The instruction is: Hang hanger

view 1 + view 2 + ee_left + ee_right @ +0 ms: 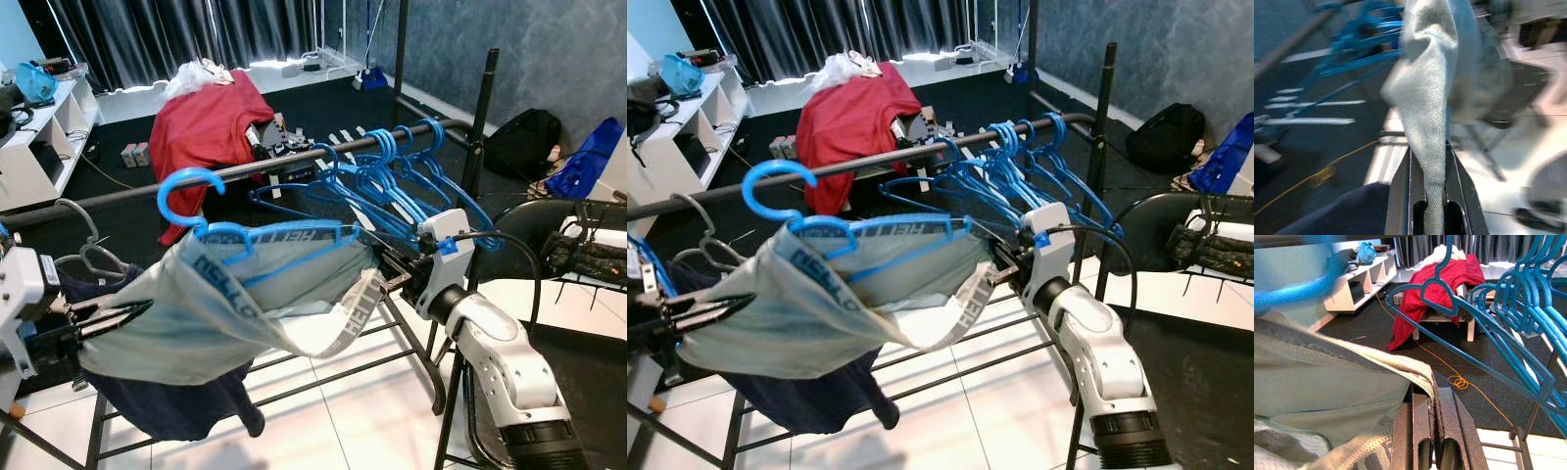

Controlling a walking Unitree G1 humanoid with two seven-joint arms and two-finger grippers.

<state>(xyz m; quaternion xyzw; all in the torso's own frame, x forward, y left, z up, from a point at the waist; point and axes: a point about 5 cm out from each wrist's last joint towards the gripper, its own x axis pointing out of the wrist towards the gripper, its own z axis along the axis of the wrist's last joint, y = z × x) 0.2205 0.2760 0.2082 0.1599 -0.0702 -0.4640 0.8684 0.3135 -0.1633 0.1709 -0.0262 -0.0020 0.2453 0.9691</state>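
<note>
A blue hanger (196, 191) carries a pale grey-green garment (211, 313) with a lettered waistband; its hook sits beside the black rail (284, 164) of the drying rack, and I cannot tell if it rests on it. My left gripper (118, 311) is shut on the garment's left edge (1430, 127). At the garment's right end my right gripper (392, 266) is shut on the waistband (1415, 369). Several empty blue hangers (392, 171) hang further right on the rail.
A dark blue garment (176, 406) hangs below on the rack. A red cloth (211, 127) drapes over something behind the rail. White shelves (39, 127) stand at the left, a black bag (524, 137) and a black chair (549, 220) at the right.
</note>
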